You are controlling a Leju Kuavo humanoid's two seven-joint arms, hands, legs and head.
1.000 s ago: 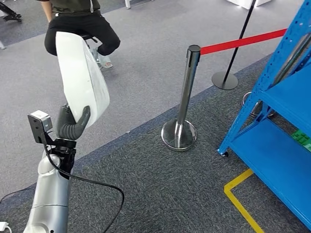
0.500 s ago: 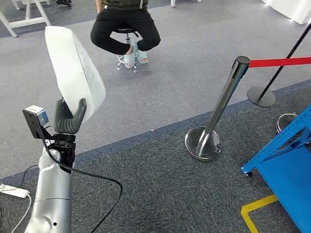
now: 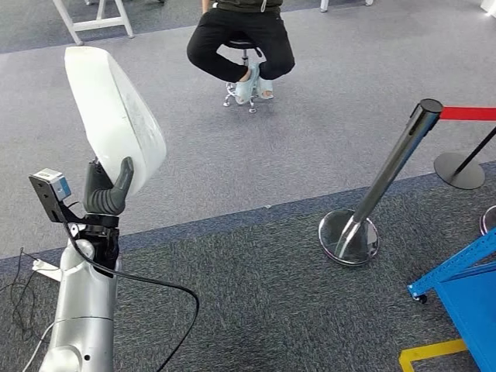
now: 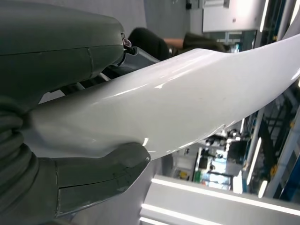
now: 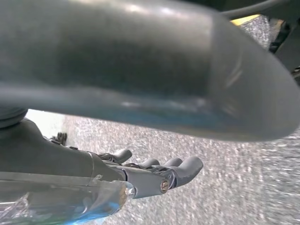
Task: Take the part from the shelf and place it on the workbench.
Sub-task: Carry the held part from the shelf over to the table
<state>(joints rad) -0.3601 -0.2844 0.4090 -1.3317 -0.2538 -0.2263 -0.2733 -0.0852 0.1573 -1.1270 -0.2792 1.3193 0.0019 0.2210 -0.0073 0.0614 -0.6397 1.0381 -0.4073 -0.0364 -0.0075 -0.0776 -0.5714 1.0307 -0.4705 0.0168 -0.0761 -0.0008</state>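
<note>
Head view, left hand: the robot's left hand [image 3: 107,191] holds a white part [image 3: 112,116] upright above its silver arm, thumb pressed against the near face and the other fingers behind it.
Head view, part: the smooth, curved white shell stands tilted over grey carpet [image 3: 234,194], its lower edge seated in the hand and well above the floor.
Head view, wrist camera: a small black box [image 3: 51,194] juts from the wrist beside the hand, a black cable [image 3: 158,291] looping down from it.
Head view, surroundings: a person [image 3: 242,35] in dark trousers sits on a stool at the far side; a chrome stanchion [image 3: 374,198] with a red belt [image 3: 468,113] leans on its round base to the right, near the corner of a blue shelf [image 3: 465,287] and a strip of yellow floor tape [image 3: 430,353].
Left wrist view, grip: the thick grey thumb [image 4: 102,176] and the darker fingers [image 4: 60,44] clamp the white part [image 4: 169,103] from opposite faces, the glossy shell reaching away from the palm.
Right wrist view, right hand: the right hand [image 5: 141,176] hangs over speckled carpet [image 5: 229,187], its fingers [image 5: 183,168] slightly curled, lying side by side and holding nothing; a blurred grey surface crosses close to the lens.
</note>
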